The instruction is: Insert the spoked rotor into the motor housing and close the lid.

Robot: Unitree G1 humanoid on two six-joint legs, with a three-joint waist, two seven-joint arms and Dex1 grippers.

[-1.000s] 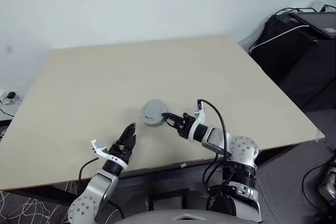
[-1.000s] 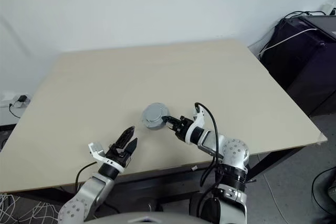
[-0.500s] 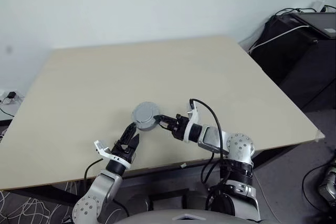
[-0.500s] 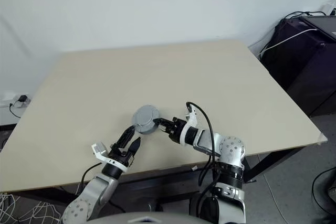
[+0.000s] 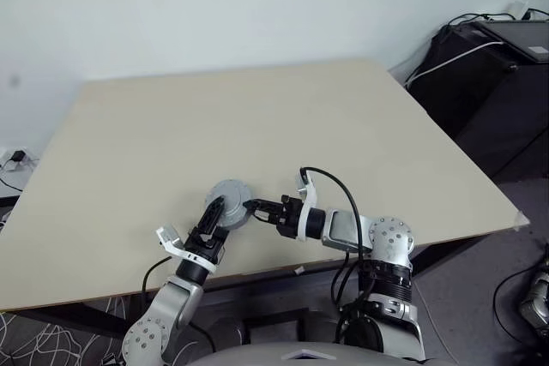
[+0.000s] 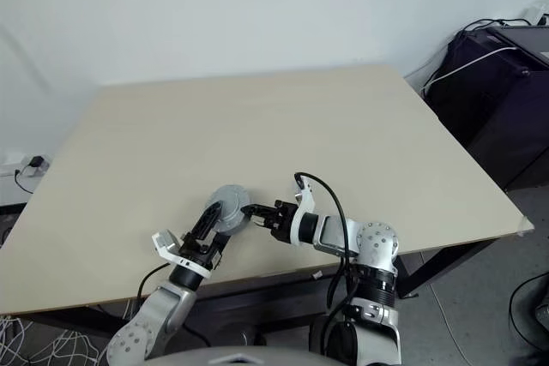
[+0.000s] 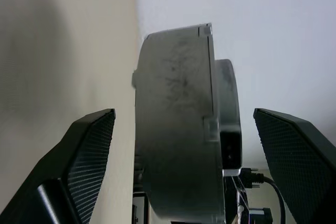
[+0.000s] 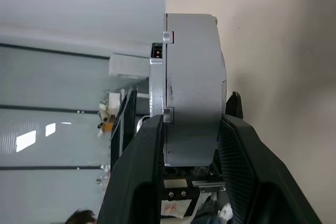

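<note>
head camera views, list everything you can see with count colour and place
round metal part: 1, silvery-grey, held up above the near middle of the table, between the two grippers
table: 1, pale beige top, filling the middle of the scene
wall: 1, off-white, behind the table
dark cabinet with cables: 1, black with a white cable across it, far right beside the table
wall plug with cable: 1, white with a black lead, low at the far left
left gripper: 1, black fingers, jaws open either side of the round part
right gripper: 1, black fingers, jaws shut on the round part's edge
</note>
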